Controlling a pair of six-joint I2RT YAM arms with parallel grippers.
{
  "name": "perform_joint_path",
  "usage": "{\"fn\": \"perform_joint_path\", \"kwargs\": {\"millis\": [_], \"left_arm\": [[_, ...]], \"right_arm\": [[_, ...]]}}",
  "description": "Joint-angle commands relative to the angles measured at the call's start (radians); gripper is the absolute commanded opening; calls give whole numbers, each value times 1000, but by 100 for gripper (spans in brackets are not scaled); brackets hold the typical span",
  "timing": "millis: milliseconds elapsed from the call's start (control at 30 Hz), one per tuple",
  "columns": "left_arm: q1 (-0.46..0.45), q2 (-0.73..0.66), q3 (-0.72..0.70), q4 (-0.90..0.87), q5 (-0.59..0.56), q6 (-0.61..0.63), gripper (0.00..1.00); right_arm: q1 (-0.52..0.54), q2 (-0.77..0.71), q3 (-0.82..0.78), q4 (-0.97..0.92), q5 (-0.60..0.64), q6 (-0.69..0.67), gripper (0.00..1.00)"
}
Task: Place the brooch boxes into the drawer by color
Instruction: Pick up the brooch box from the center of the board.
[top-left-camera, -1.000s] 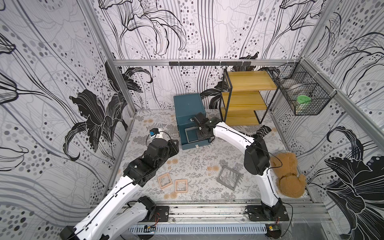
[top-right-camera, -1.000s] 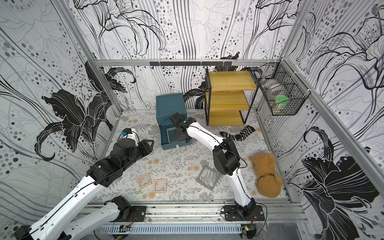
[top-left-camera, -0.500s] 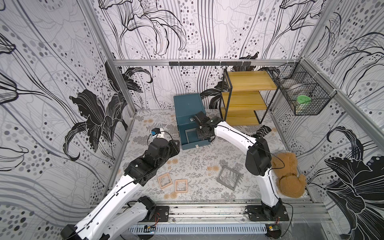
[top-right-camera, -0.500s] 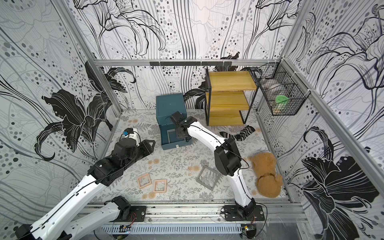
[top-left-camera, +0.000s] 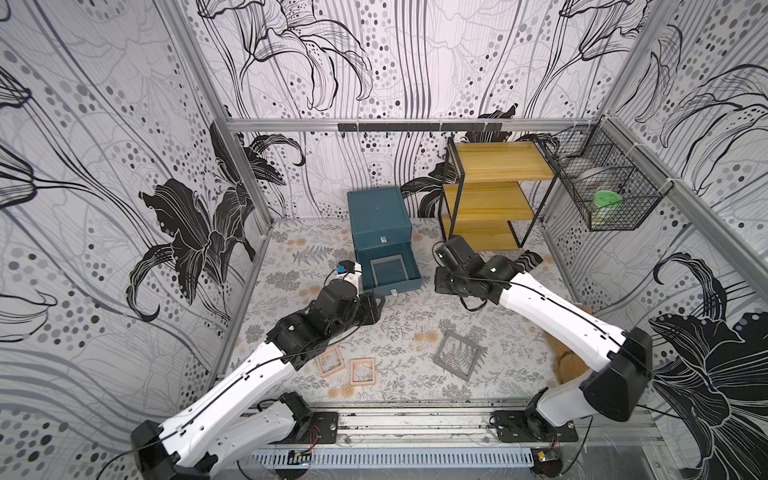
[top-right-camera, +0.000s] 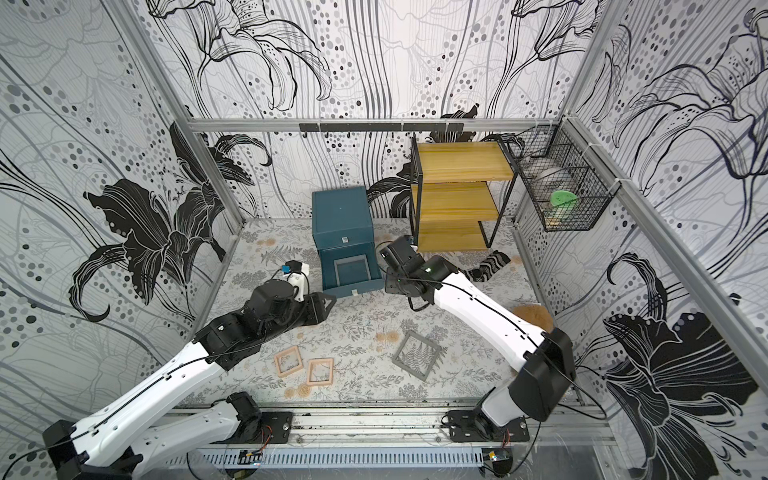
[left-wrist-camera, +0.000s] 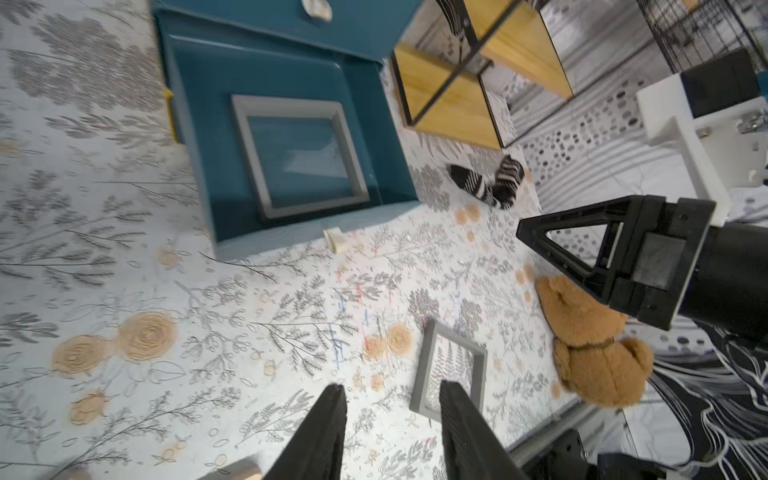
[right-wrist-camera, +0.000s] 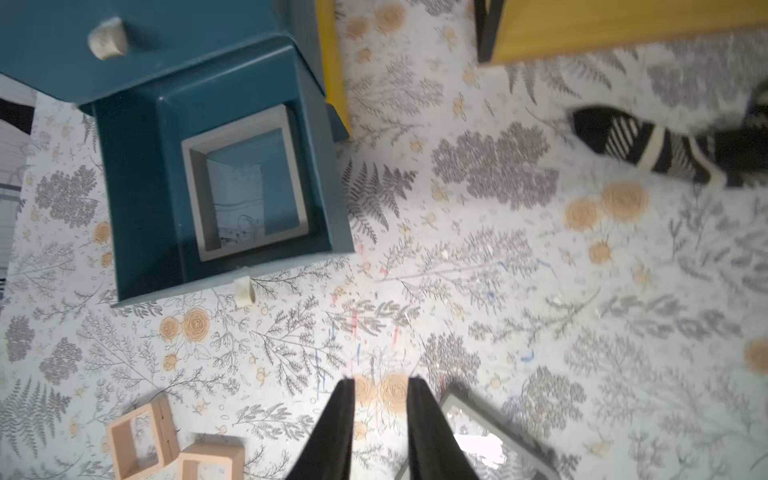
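Progress: one grey brooch box (left-wrist-camera: 299, 160) is lodged flat in the pulled-out bottom tray of the drawer (top-left-camera: 392, 286).

Left on the table (top-left-camera: 415, 316): second grey box (top-left-camera: 457, 355) and two pinkish-tan boxes (top-left-camera: 329, 361) (top-left-camera: 362, 372).

The yellow pair is not located. A yellow sliver (right-wrist-camera: 332, 62) beside the chest may be one, but the view is too poor.

Left gripper (left-wrist-camera: 390, 386): jaws parted and empty, with the second grey box seen beyond them.

Right gripper (right-wrist-camera: 381, 380): jaws narrowly parted and empty, beside the drawer, apart from that box.
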Motion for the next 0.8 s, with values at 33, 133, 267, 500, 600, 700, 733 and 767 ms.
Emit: {"fn": "perform_joint_path", "kwargs": {"millis": [33,133,267,500,600,700,733,767], "left_arm": [[-77,41,7,96,38,25,42],[-132,80,4,115,42,41,42],[-176,108,6,129,47,61,41],[-189,99,-20,153,58,57,41],[-198,95,-31,155,65,59,41],[-210,98,-41,159,78,62,41],[-216,100,-42,158,78,64,41],[-220,101,-42,157,77,65,41]], "right_arm": [[20,-121,-155,-101,-30,182,27],[36,-203,-261,-126,-51,262,28],[61,-247,-363,-162,-67,337,29],[70,-307,-544,-109,-135,430,32],[70,-309,-591,-90,-160,446,33],[70,-296,-623,-51,-182,451,34],[70,-291,-629,-41,-187,450,34],[70,-286,-633,-33,-194,452,34]]}}
